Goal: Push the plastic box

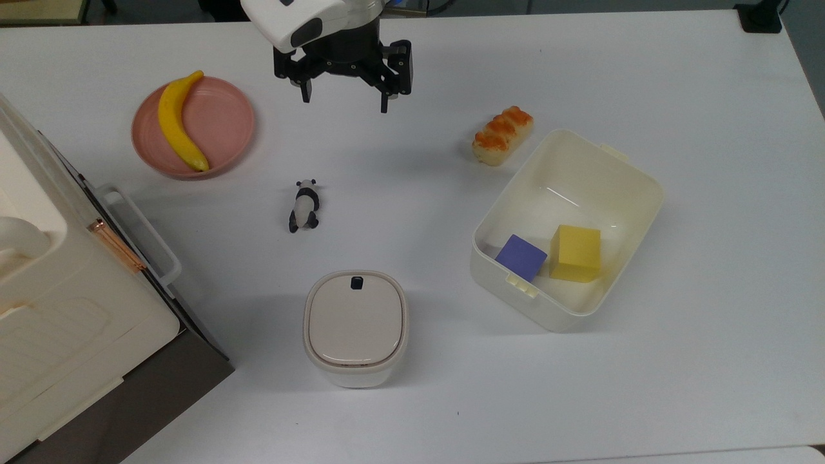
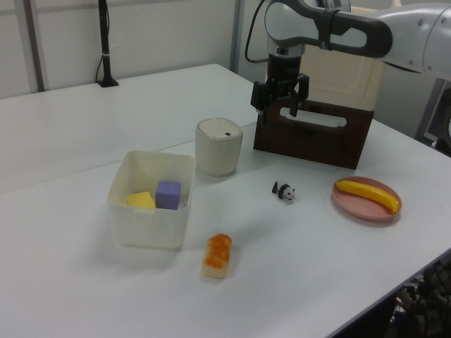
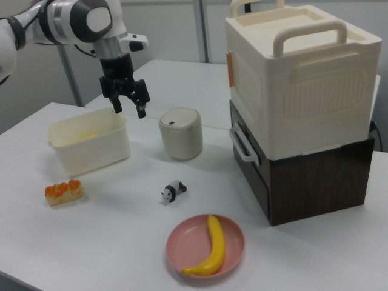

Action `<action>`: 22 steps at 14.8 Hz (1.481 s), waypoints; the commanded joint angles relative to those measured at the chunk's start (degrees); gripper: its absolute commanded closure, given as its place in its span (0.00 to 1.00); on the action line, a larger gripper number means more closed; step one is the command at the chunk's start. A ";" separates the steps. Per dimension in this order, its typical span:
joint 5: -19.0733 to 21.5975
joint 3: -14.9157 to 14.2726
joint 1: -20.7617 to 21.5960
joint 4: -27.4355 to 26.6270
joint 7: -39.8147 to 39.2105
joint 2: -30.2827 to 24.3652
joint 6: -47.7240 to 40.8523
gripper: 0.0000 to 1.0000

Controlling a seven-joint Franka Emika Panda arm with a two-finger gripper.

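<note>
The plastic box (image 1: 635, 177), a smooth cream tub with rounded corners, is seen lidless at the top view's right, a purple cube (image 1: 521, 257) and yellow cube (image 1: 575, 252) inside. The gripper (image 1: 345, 103) is held aloft, well apart from it, jaws spread and empty; its arm is cut off at the frame edge

Arm reached in from the top view's upper edge, wrist white, black gripper (image 1: 344, 103) pointing straight down and hanging above the table. Fingers (image 3: 140, 111) were spread apart with nothing between them. Gripper (image 2: 277, 111) touched nothing.
</note>
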 commanded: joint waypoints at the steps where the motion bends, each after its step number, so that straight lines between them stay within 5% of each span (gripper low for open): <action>1: -0.82 -0.33 0.53 -1.90 -3.06 -1.54 0.25 0.00; 4: -0.82 -0.33 0.53 -1.81 -4.19 -1.45 0.33 0.00; 8: 0.41 0.46 0.80 -2.24 -24.46 -0.84 0.51 0.00; 13: 2.61 0.55 6.67 -3.13 -37.23 0.74 0.68 0.00; 17: 1.12 0.46 13.26 -7.94 -38.04 3.90 9.09 0.00; 22: -2.92 0.46 17.41 -7.79 -38.48 10.66 15.87 0.00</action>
